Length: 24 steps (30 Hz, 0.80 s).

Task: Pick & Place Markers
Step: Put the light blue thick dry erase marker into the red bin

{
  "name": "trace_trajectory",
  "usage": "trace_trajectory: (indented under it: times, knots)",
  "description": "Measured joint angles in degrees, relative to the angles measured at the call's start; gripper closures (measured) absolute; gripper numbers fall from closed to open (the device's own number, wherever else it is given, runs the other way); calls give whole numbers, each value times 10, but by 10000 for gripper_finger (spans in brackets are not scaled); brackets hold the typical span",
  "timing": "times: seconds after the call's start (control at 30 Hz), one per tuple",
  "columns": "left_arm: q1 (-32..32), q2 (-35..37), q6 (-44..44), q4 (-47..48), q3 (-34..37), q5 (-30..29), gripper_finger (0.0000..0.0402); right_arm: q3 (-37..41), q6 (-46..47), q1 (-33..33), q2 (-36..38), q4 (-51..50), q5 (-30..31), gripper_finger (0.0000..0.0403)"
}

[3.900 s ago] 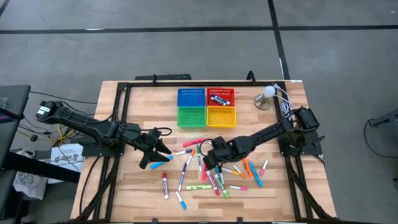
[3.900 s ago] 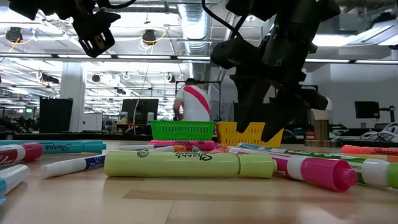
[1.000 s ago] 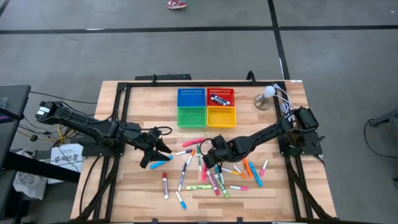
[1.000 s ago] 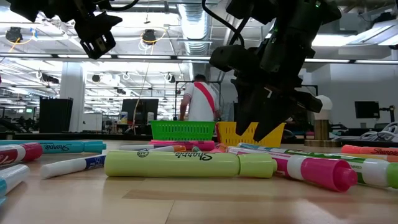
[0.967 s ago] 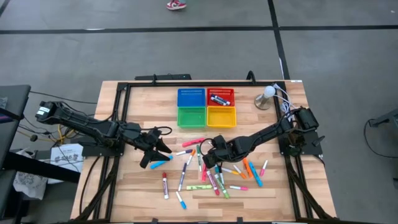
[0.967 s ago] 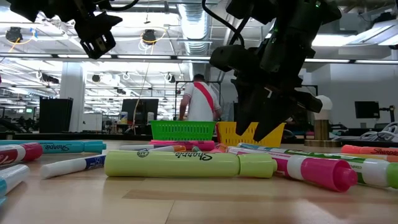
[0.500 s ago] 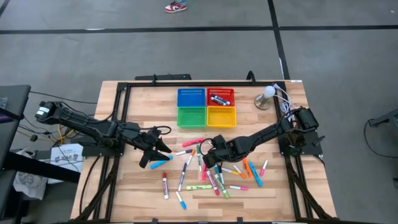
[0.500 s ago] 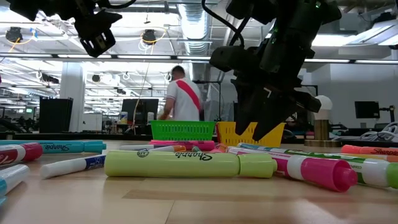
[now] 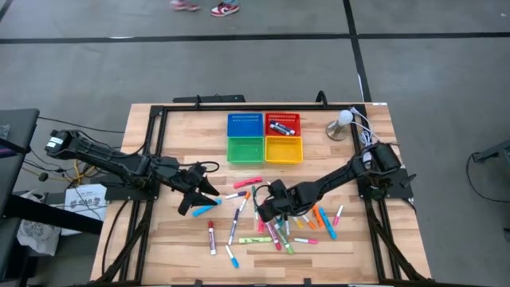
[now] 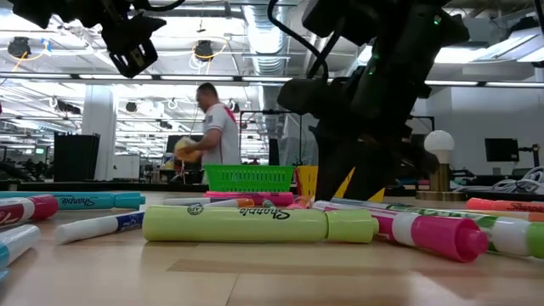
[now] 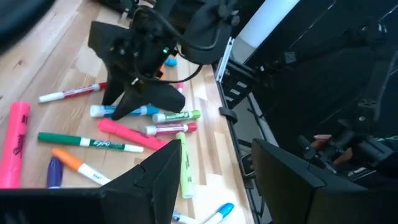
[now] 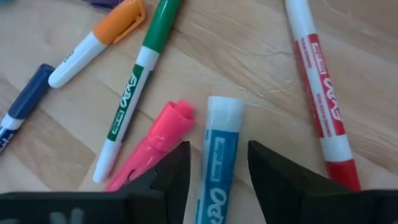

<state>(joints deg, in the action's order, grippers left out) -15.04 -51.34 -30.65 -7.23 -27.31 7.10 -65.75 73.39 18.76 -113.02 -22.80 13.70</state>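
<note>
Hovering gripper: the right gripper (image 12: pixel 211 180), dark and two-fingered, hung low over the marker pile with its fingers spread apart, a light-blue capped marker with a blue label (image 12: pixel 219 155) lying on the wood in the gap between them, not pinched.
Beside the fingers: a pink highlighter (image 12: pixel 152 149) lay just beside the blue one; a green-and-white dry-erase marker (image 12: pixel 134 87) ran alongside it; an orange-capped white marker (image 12: pixel 96 40) and a dark-blue-capped marker (image 12: pixel 25 99) lay further off; a red-and-white dry-erase marker (image 12: pixel 317 87) lay on the other side.
Right arm on the table: the right gripper (image 9: pixel 267 209) sat at the near-centre of the light wooden table (image 9: pixel 175 247), over the scattered coloured markers (image 9: pixel 275 227).
Left gripper: the left gripper (image 9: pixel 199 199) hovered over the table's left part, beside a light-blue marker (image 9: pixel 205 210); its fingers were partly open.
Trays: four square plastic trays, blue (image 9: pixel 245 124), red (image 9: pixel 282 123), green (image 9: pixel 245 149) and yellow (image 9: pixel 283 148), stood together at the far middle; markers lay in the red one.
Low view: a yellow-green highlighter (image 10: pixel 255 224) lay nearest.
Room: a person (image 10: pixel 211 123) stood behind the table.
</note>
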Motion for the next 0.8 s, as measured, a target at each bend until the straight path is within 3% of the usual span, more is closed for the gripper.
trace_trajectory:
  times: [0.2,0.5,0.8]
  knots:
    - [0,2,4,4,0,-3,207,0,30,3,4,-28,4,276]
    - [0,2,4,8,0,-4,207,-2,29,-5,17,-35,-3,338]
    - [0,2,4,10,0,-6,207,-25,1,-20,30,-39,-11,331]
